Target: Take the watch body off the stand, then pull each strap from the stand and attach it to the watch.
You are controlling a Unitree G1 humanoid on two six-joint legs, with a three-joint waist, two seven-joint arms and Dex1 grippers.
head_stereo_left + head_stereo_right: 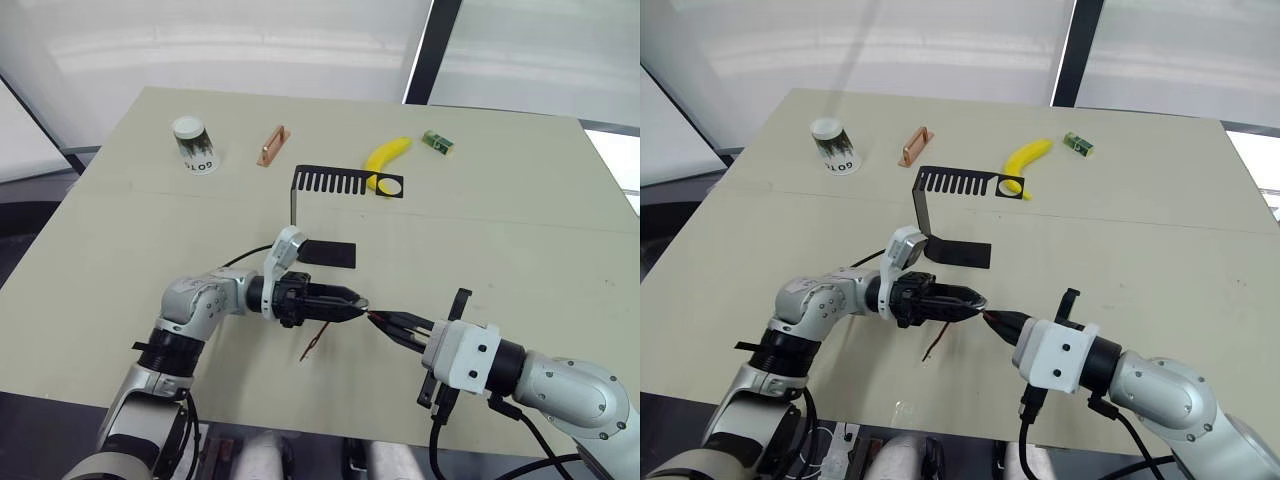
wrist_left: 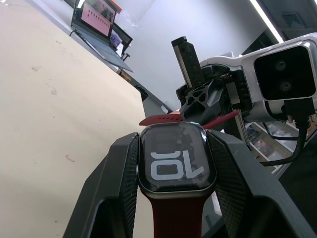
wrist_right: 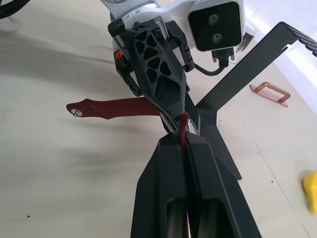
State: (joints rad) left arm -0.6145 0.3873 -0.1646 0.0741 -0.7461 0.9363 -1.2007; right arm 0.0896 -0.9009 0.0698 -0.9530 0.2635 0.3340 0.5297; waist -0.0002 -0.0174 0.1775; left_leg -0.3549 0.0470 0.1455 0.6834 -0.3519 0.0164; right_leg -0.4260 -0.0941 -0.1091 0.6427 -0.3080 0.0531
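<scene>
Watch body (image 2: 177, 159) clamped between the fingers of the left gripper (image 1: 345, 302), held off the table above the near-middle of the tabletop, screen toward the wrist camera. One red strap (image 3: 111, 106) already seated on the body, hanging free from its far side toward the table. Second strap (image 3: 184, 126) pinched edge-on between the pressed fingers of the right gripper (image 1: 392, 322), tip brought right up to the body's open end; whether touching the slot or just short of it, cannot tell. Stand (image 1: 300, 186) upright toward the table's middle, comb arm bare, both straps and the body gone from it. Banana (image 1: 385, 157) just behind the round hole; cup (image 1: 194, 145), copper clip (image 1: 271, 145) and small green box (image 1: 437, 142) along the far edge, all well apart from the work.

Likely at the last step: sliding the second strap in. Risks from here:
- strap end tilted against the slot, so jamming or skating past;
- thin edge-on pinch letting the strap twist or slip under push;
- push force turning the body within the left fingers, or levering it loose;
- grippers colliding, being nearly tip to tip.
</scene>
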